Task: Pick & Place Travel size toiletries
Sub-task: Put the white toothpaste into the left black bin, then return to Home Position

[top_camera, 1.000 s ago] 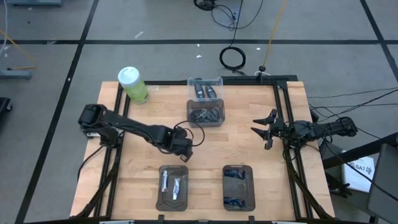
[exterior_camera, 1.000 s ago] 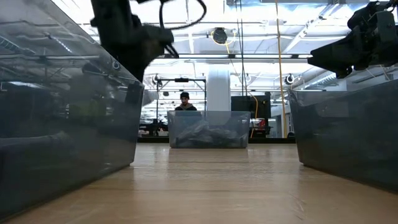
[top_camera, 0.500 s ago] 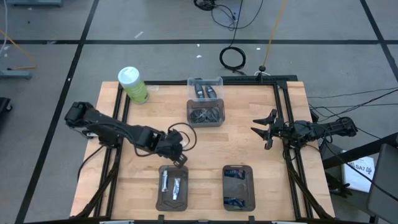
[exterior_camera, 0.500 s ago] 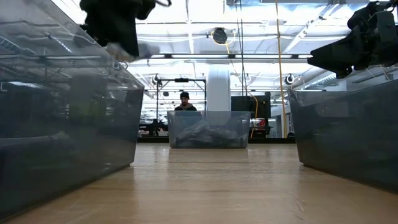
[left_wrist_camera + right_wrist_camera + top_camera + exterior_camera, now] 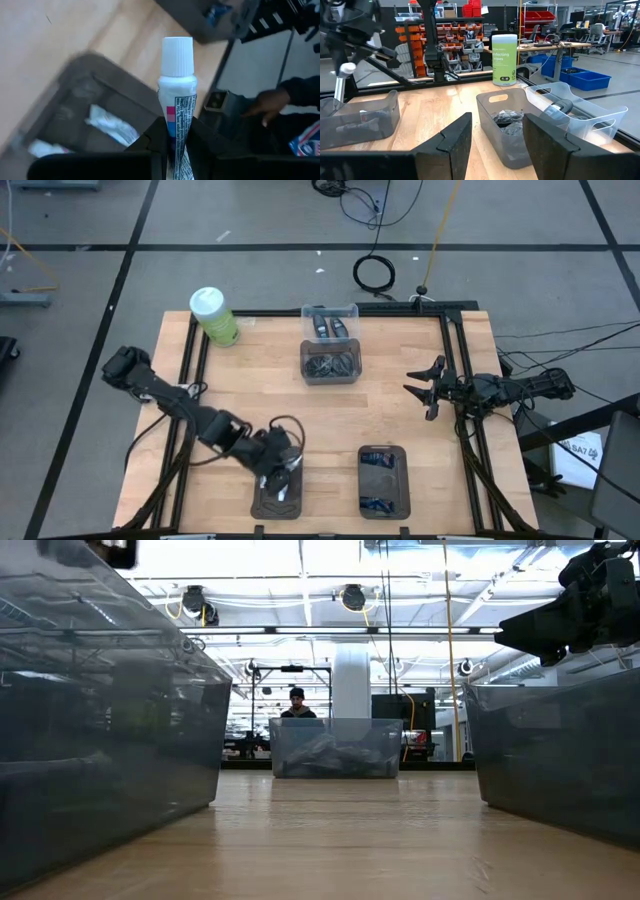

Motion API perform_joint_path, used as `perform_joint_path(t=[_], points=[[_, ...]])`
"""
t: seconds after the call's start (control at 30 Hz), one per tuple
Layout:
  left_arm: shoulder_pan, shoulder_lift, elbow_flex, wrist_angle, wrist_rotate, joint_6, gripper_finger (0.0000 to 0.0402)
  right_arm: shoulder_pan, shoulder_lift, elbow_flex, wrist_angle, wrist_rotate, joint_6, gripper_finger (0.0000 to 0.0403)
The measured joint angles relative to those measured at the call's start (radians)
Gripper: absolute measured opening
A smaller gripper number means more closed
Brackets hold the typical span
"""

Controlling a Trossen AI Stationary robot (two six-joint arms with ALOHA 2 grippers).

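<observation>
The left gripper hangs over the tray at seven o'clock on the table, its fingers pinched on a small white tube with a white cap; two tubes of the same kind lie in that tray already. The tube looks light and soft in the body, stiff only at the cap — a squeeze low on the crimped end, as here, lets it swing, so I judge a hold nearer the shoulder steadier; the printed skin may be slick. The right gripper waits at three o'clock, fingers spread, holding nothing. More toiletries sit in the clear bin at twelve o'clock; the second tray at five o'clock holds dark blue tubes.
</observation>
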Motion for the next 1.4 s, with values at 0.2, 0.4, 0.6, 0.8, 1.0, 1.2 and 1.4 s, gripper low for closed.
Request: perform_joint_path(t=[0.2,0.4,0.6,0.8,1.0,1.2,1.4], points=[[-0.089,0.000,0.000,-0.032,-0.068,-0.059,0.0049,0.000,0.000,0.000,0.000,0.000,0.000,0.0164],[-0.125,0.058,0.000,-0.086,-0.107,-0.087,0.0049,0.000,0.000,0.000,0.000,0.000,0.000,0.0164],[-0.099,0.137,0.000,-0.079,0.039,-0.090,0.0049,0.000,0.000,0.000,0.000,0.000,0.000,0.0164],[-0.066,0.156,0.000,-0.076,0.040,-0.103,0.0049,0.000,0.000,0.000,0.000,0.000,0.000,0.0164],[-0.041,0.156,0.000,-0.075,0.041,-0.148,0.0069,0.000,0.000,0.000,0.000,0.000,0.000,0.0164],[-0.030,0.156,0.000,-0.075,0.038,-0.174,0.0146,0.000,0.000,0.000,0.000,0.000,0.000,0.0164],[-0.019,0.156,0.000,-0.071,0.110,-0.099,0.0220,0.000,0.000,0.000,0.000,0.000,0.000,0.0164]])
